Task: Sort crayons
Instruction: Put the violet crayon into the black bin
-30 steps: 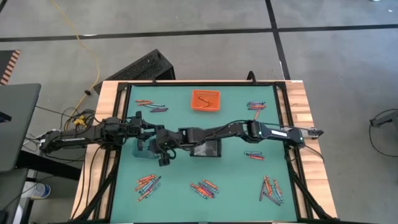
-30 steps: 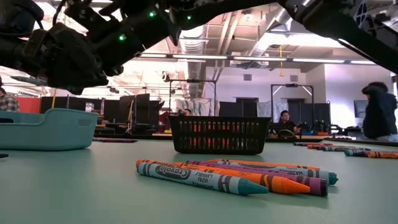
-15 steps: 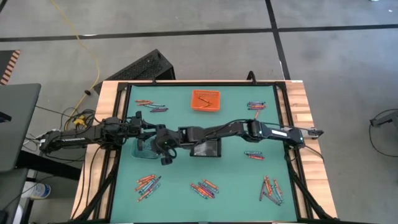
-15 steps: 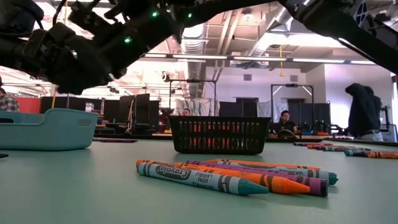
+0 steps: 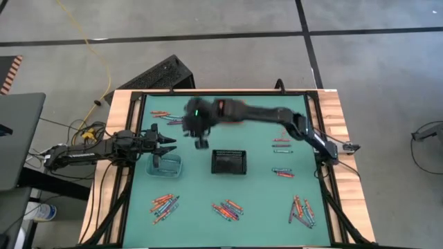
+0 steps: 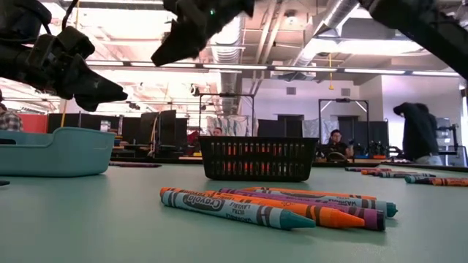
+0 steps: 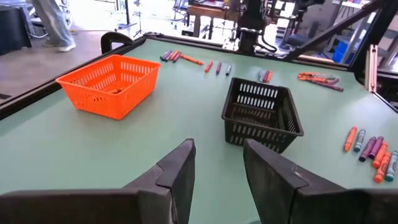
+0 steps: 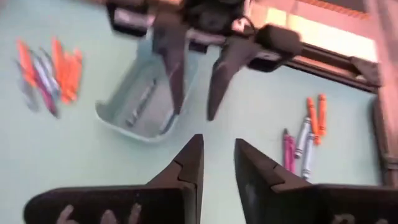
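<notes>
Crayons lie in small heaps on the green table: near the front edge (image 5: 228, 209), front left (image 5: 164, 203), front right (image 5: 301, 211), and others along the right and far sides. A few lie in the clear bin (image 8: 113, 113) at the left. My right gripper (image 5: 201, 142) hangs open and empty high over the table, between the clear bin and the far edge. My left gripper (image 5: 168, 140) waits open at the left edge, just above the clear bin's far side (image 5: 166, 166); its fingers (image 8: 171, 68) show in the right wrist view.
A black mesh bin (image 5: 230, 162) stands mid-table. An orange bin (image 7: 109, 84) stands toward the far edge, largely under my right arm (image 5: 277, 116) in the high view. People stand in the room beyond the table (image 6: 418, 133).
My right gripper has risen from low beside the clear bin and swung toward the table's far edge, mostly in the last half second; the arm now crosses over the orange bin instead of the black one. My left arm has kept still.
</notes>
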